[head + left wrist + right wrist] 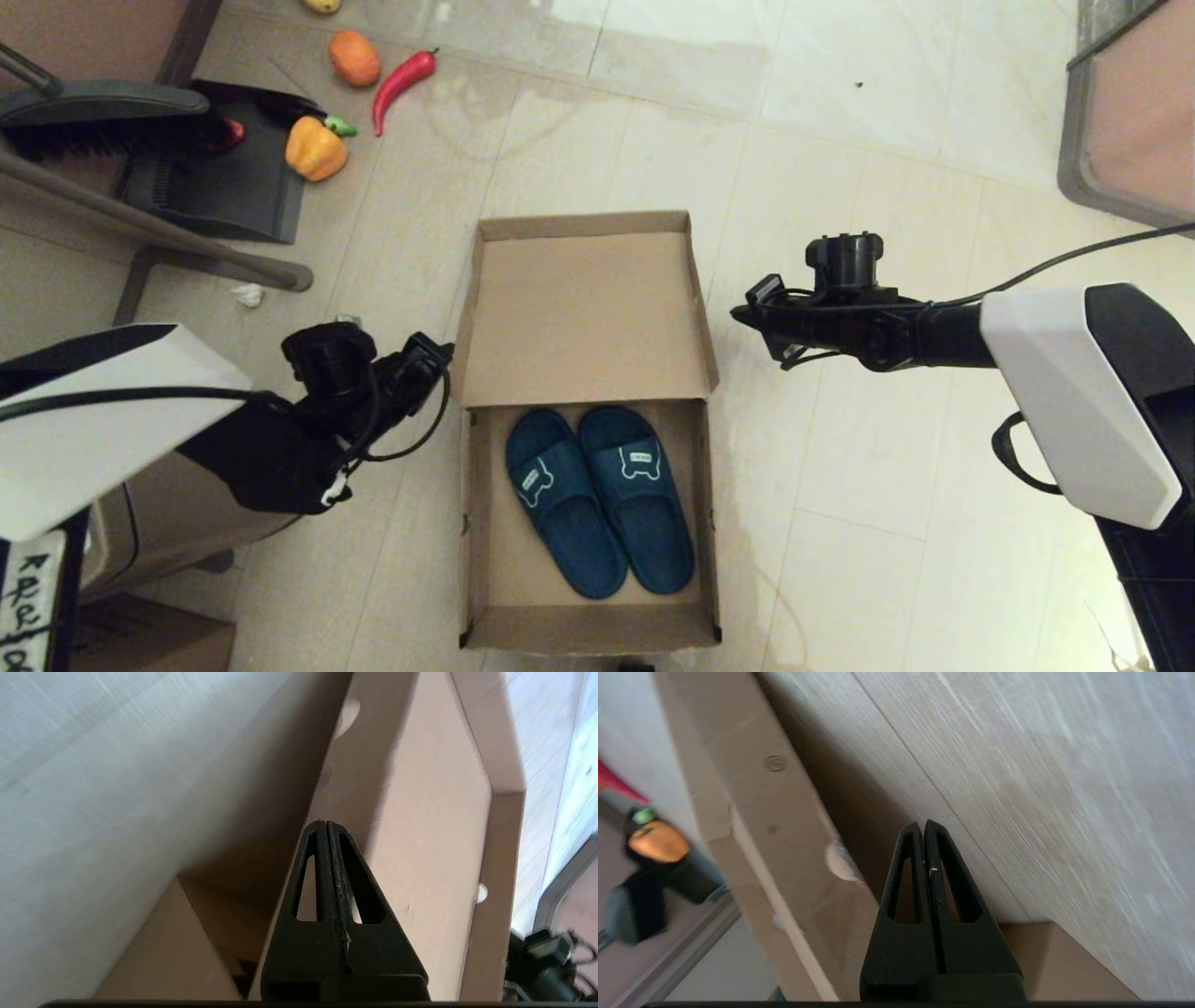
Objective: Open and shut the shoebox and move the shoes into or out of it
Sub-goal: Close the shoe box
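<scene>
Head view: the shoebox [588, 429] lies open on the floor [840, 523], its hinged lid [586, 313] tilted back on the far side, and the shoes [602, 499] sit side by side inside the box, near its hinge end, toes away from the robot. The left pincer [431, 357] hangs just beside the box's left wall at the hinge line; the right pincer [761, 327] hangs near the box's right side at the level of the lid, apart from it. From this view alone the finger state of either cannot be told. Left wrist view: the left pincer [328, 823] is closed on nothing, its tips pressed together and aimed at the outer face of the shoebox [420, 835], close to the cardboard (contact cannot be confirmed). Risk: a closed tip driven sideways would push the light box across the floor or crease the wall instead of gaining a hold. Right wrist view: the right pincer [923, 823] is likewise closed and empty, with the shoebox [775, 826] to one side of it and bare floor [1041, 788] beneath. Risk: if both arms press the lid unevenly, the lid may twist at the hinge or the box may rotate; if the fingers are not spread before reaching in, they would nudge the shoes rather than grasp them.
</scene>
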{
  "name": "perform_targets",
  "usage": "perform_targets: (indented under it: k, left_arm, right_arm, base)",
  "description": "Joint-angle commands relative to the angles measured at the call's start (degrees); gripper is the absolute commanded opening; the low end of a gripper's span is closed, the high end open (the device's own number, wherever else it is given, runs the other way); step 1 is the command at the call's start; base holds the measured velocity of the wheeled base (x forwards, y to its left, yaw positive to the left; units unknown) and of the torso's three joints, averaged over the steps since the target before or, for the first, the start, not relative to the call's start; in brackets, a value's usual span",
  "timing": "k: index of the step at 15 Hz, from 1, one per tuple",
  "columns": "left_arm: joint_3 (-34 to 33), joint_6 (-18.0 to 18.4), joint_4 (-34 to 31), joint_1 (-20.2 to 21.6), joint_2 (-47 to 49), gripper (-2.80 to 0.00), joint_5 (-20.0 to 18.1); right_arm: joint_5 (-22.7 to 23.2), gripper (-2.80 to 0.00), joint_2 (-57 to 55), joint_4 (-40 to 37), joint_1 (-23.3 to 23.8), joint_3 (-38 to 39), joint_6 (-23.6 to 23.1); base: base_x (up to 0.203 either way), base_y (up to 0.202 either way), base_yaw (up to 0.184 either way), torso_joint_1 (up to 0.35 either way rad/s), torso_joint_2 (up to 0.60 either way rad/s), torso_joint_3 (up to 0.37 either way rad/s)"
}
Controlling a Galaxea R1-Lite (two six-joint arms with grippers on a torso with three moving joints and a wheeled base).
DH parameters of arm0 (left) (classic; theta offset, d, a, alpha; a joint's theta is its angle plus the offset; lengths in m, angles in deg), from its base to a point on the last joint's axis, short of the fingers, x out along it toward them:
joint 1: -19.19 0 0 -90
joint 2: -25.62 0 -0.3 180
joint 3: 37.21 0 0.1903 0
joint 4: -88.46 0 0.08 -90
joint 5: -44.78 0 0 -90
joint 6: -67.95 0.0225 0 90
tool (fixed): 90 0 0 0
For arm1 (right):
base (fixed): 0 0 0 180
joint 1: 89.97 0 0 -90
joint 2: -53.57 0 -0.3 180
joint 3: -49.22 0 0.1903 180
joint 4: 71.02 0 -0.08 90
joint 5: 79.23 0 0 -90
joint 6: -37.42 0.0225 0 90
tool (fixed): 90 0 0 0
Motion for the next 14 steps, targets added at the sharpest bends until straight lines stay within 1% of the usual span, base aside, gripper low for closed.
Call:
perform_targets:
  k: [1, 3, 6, 14]
  left_arm:
    - [1.2, -0.3, -0.1, -0.8, 1.3, -2.80, -0.1]
    - [1.8, -0.2, -1.6, -1.2, 1.3, -2.80, 0.0]
    - [2.0, -0.2, -1.8, -1.4, 1.3, -2.80, 0.0]
    - [1.9, -0.3, -2.2, -2.1, 1.1, -2.80, 0.0]
  right_arm:
    - [1.5, -2.80, -1.3, 1.5, -0.2, 0.0, 0.5]
    - [4.5, -2.80, -1.8, 2.4, -0.2, -0.1, 1.5]
    - [4.7, -2.80, -2.6, 5.2, -0.7, -0.1, 6.2]
    - [5.7, -2.80, -3.8, 5.3, -3.1, 0.0, 7.2]
  base:
    - [0.000, 0.000, 0.000, 0.000, 0.00, 0.000]
    - [0.000, 0.000, 0.000, 0.000, 0.00, 0.000]
    - [0.000, 0.000, 0.000, 0.000, 0.00, 0.000]
    - [0.000, 0.000, 0.000, 0.000, 0.00, 0.000]
